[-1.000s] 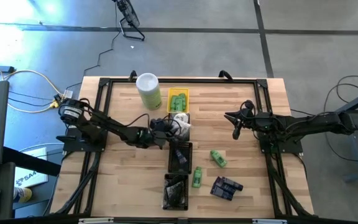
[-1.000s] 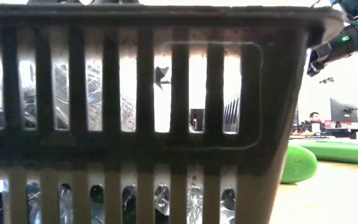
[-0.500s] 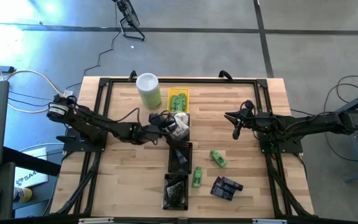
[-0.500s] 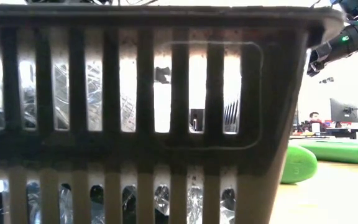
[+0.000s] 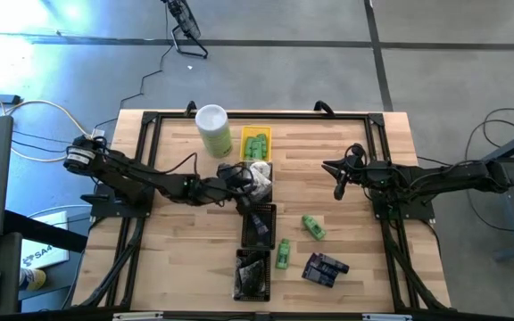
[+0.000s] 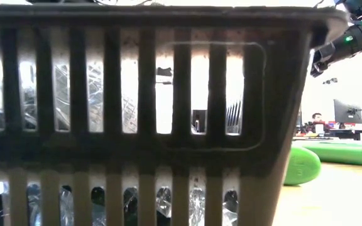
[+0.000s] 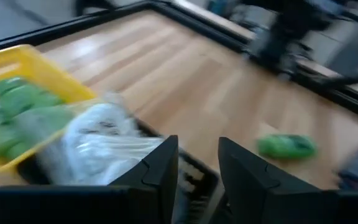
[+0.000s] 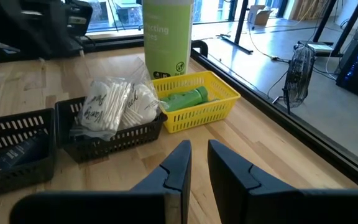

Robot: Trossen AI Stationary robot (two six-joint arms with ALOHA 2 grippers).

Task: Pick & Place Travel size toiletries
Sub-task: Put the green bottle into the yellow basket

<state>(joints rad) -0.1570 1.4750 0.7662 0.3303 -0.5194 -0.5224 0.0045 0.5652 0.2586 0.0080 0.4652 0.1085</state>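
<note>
My left gripper (image 5: 241, 181) (image 7: 199, 155) hangs open over the near left corner of a black tray (image 5: 246, 185), and nothing shows between its fingers. White clear-wrapped pieces (image 5: 260, 173) (image 7: 98, 140) are piled in that tray. Behind it, a yellow tray (image 5: 255, 143) (image 8: 194, 102) holds green bottles (image 7: 17, 115). Two more green bottles (image 5: 313, 226) (image 5: 283, 253) and dark blue packets (image 5: 326, 268) lie on the wood. My right gripper (image 5: 338, 189) (image 8: 199, 162) waits shut at the right, above the table.
A tall pale-green canister (image 5: 213, 129) stands at the far side. Two more black trays (image 5: 259, 225) (image 5: 252, 275) stand in line toward the near edge. The nearest one's slatted wall (image 6: 137, 125) fills the low view. Bare wood lies on the left and between the arms.
My left gripper has risen and shifted a little above the corner of the tray of white pieces, and its wrist has rolled. The gap between its fingers shows no difference.
</note>
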